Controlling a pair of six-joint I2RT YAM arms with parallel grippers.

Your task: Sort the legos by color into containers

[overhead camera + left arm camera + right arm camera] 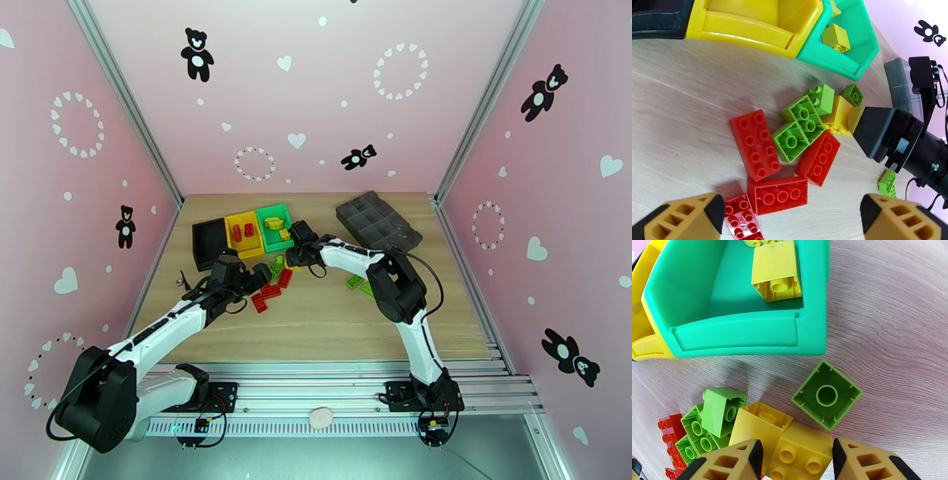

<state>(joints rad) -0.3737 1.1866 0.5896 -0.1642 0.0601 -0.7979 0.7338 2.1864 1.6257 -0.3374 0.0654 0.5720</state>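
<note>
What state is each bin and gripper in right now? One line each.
Black bin: looks empty.
Yellow bin: holds red bricks.
Green bin: holds yellow bricks.
Left gripper: open, above loose red bricks.
Right gripper: astride a yellow brick, grip unclear.

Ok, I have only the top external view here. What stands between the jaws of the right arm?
Observer: A yellow studded plastic brick; the right jaws flank it, but whether they grip I cannot tell.
Operator: And the left jaws?
Observer: Wide open and empty, over red studded bricks.
Operator: What lies just beyond the yellow brick?
Observer: A square green plastic brick, upside down, hollow side up, beside the green plastic bin.
</note>
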